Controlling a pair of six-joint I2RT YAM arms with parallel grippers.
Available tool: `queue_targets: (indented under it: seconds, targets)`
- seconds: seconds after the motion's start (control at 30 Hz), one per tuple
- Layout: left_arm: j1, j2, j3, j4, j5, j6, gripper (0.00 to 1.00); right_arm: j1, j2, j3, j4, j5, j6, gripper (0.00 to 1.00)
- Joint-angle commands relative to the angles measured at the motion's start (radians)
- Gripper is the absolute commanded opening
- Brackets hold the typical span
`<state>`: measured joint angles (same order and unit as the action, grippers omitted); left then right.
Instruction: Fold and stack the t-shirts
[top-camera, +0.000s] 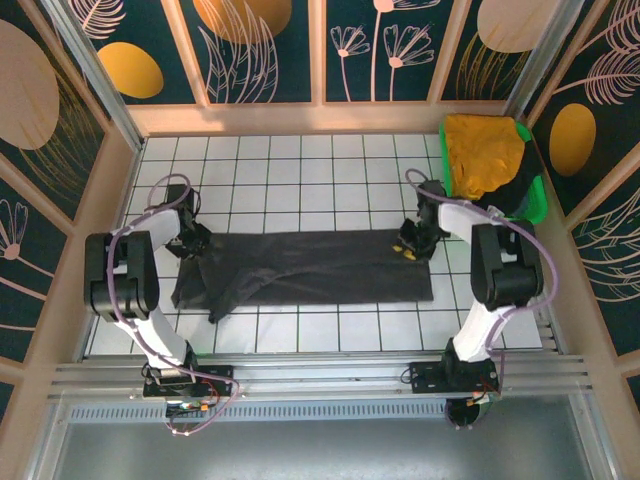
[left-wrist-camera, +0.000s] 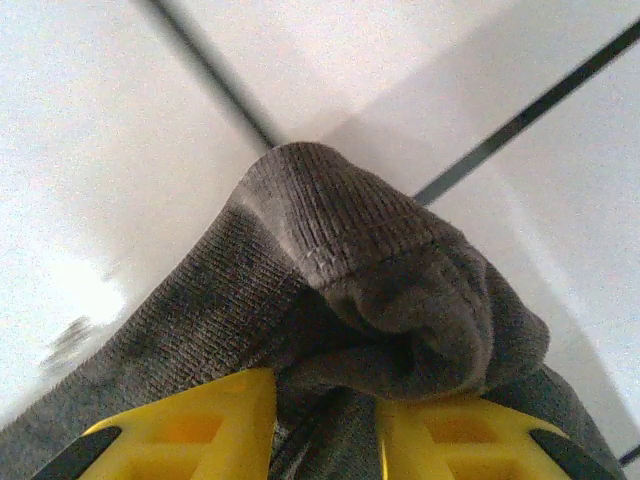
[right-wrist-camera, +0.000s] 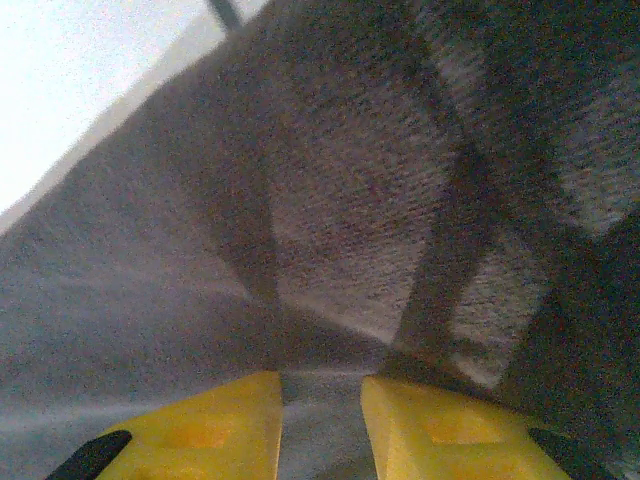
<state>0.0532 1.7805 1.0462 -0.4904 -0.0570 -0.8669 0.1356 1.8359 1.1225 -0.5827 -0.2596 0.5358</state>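
White tiled table (top-camera: 300, 160) holds a big charcoal-black cloth t-shirt (top-camera: 310, 270), lying in a long strip across the middle. The left gripper (top-camera: 193, 243) is part open over its bunched left end. The right gripper (top-camera: 412, 245) is part open over the right end. A bright green plastic basket (top-camera: 535, 200) sits just behind the right arm, with a mustard-yellow t-shirt (top-camera: 485, 150) heaped inside.

Black-and-white arms (top-camera: 120, 285), lilac cables (top-camera: 135, 225), yellow claw fingers (left-wrist-camera: 190, 430)

White gridded tabletop (top-camera: 300, 180), dark floral wall panels (top-camera: 280, 70), pale wooden frame (top-camera: 330, 112)
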Motion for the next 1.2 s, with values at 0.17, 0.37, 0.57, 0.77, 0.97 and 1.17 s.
queue_targets:
  seconds: [0.17,0.37,0.57,0.77,0.97,1.17]
  targets:
    - [0.011,0.175,0.284,0.001,0.016,0.116,0.36,-0.051,0.283,0.439,-0.023,0.127,-0.148,0.36]
    - [-0.081,-0.049,0.259,0.007,-0.034,0.17,0.43,0.055,0.133,0.484,0.003,0.124,-0.211,0.5]
    - [-0.205,-0.155,0.021,0.199,0.305,0.198,0.44,0.149,-0.03,0.299,0.17,-0.317,-0.182,0.59]
    - [-0.275,-0.073,0.022,0.2,0.373,0.281,0.47,0.228,-0.09,0.212,0.243,-0.414,-0.096,0.6]
    - [-0.295,0.018,0.008,0.2,0.349,0.317,0.48,0.23,-0.098,0.208,0.261,-0.411,-0.062,0.6]
    - [-0.329,0.004,-0.008,0.202,0.349,0.309,0.42,0.23,-0.096,0.206,0.259,-0.4,-0.059,0.6]
